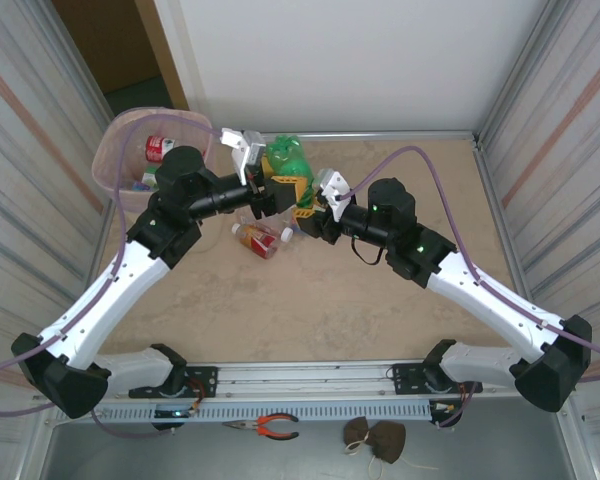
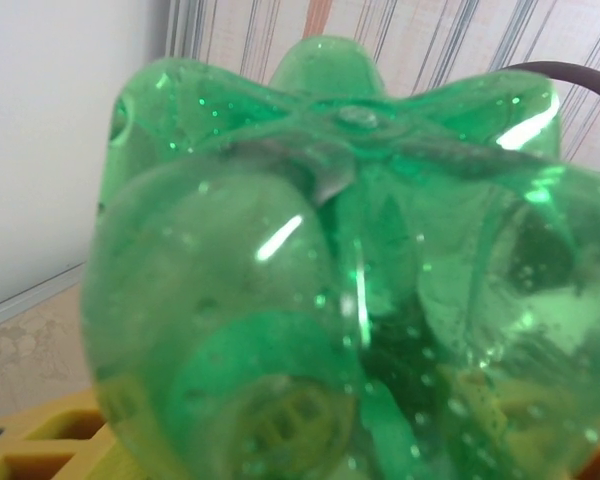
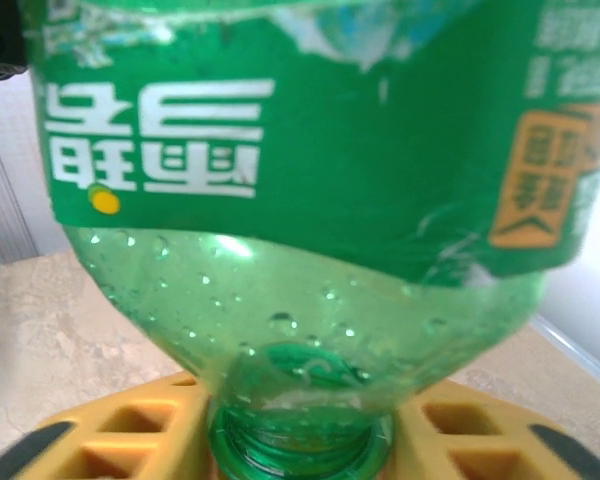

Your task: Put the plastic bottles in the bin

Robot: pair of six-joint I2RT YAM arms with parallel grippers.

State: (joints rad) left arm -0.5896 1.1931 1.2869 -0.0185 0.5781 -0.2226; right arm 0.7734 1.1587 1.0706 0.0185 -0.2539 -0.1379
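**Green bottle between both grippers**

The green bottle (image 1: 285, 160) sits at far centre, its neck between the right gripper's (image 1: 303, 208) fingers and its base facing the left gripper (image 1: 278, 188). I cannot tell whether either gripper is clamped. The bin (image 1: 115, 150) lies far left, nearer the left arm.

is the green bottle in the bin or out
Out: in the top view the green bottle is over the table, to the right of the bin, outside its rim.
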